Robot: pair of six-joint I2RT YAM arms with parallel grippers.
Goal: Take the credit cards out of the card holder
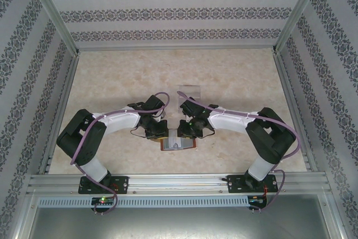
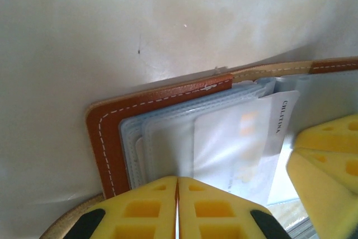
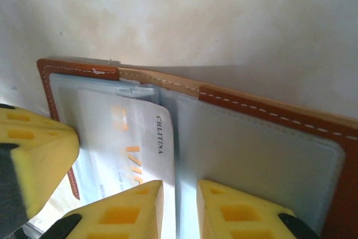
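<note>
The open card holder [image 1: 178, 144] lies on the worktop [image 1: 112, 82] beneath both end effectors. The left end effector [image 2: 177, 205] is pinched closed over its left pockets. The right end effector [image 3: 179, 205] stands narrowly parted just right of the pale credit card [image 3: 131, 138]; I cannot tell if it grips anything.

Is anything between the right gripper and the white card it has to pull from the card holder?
Nothing solid: the white card shows its printed edge bare beside the right gripper. A translucent pocket of the card holder covers the rest, and the left gripper, shut, sits at that same page.
</note>
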